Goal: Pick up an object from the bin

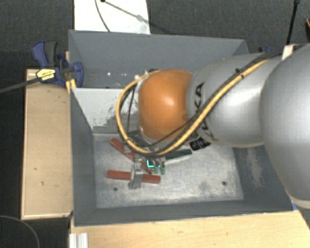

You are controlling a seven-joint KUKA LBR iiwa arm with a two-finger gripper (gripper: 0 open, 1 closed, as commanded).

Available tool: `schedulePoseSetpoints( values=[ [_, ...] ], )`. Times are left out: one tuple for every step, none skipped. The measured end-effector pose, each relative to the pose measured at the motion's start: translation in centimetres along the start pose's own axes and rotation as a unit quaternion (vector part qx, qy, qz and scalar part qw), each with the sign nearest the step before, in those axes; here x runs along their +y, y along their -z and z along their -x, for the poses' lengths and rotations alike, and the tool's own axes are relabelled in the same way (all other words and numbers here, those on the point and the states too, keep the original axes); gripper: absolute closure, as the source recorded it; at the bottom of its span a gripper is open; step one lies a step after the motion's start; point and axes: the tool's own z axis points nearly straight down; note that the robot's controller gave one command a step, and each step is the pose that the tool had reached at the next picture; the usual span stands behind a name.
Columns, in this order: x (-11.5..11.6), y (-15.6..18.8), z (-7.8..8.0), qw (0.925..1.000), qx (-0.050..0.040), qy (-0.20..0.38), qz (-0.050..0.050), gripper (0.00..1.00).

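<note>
Where the hand (138,179) hangs, opening cannot be told. Two sticks: front red stick (118,174) parallel to bin's (82,154) front wall, rear red stick (119,144) slanted.

You will find the bin (85,154) to be grey metal, matt on its walls. Its floor is scuffed and scratched, with pale worn patches where the finish has rubbed thin. The arm's casing (248,102) is smooth and silver-grey with a soft sheen; you cannot tell painted metal from plastic. The orange cover (163,105) on the wrist is smooth and satin, carrying one dull highlight. The yellow cable (217,94) has a smooth, plastic-looking jacket. The reddish-brown strip (119,174) looks matt, material not determinable. The pincer (138,180) reads as dull grey metal.
</note>
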Motion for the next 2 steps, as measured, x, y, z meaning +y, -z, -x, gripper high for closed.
schedulePoseSetpoints(
  values=[
    [-1.76,-8.75,-0.34,0.999,-0.0018,-0.046,0.0,0.0],
    [-1.71,-8.67,-0.26,0.9989,-0.0035,-0.047,0.001,0.0]
  ],
)
